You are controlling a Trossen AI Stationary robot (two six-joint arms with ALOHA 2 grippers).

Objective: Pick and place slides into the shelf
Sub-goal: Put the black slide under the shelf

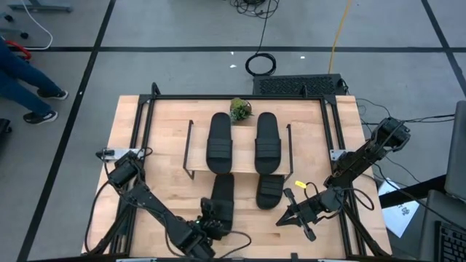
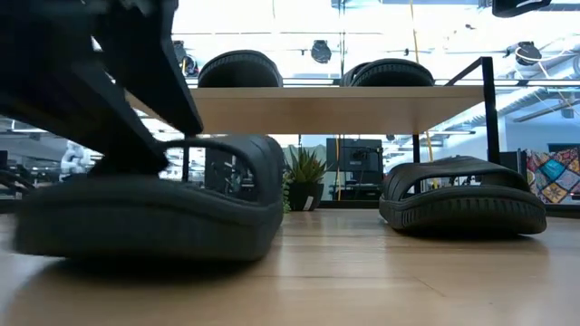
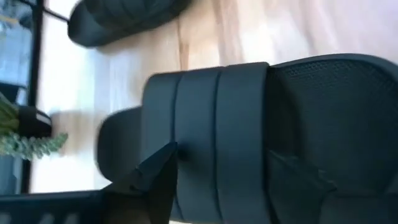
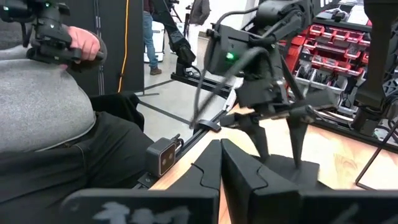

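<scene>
Near the table's front edge, left gripper (image 1: 211, 218) straddling a slide (image 1: 222, 198), grasp unclear; right gripper (image 1: 291, 215) clenched, empty

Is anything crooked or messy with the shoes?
Nothing looks spilled or broken. Two slides lie straight on the shelf, with a small plant behind them. Two more are on the table in front; the left gripper is at one, and the other sits slightly angled. The right gripper waits beside it, shut.
</scene>
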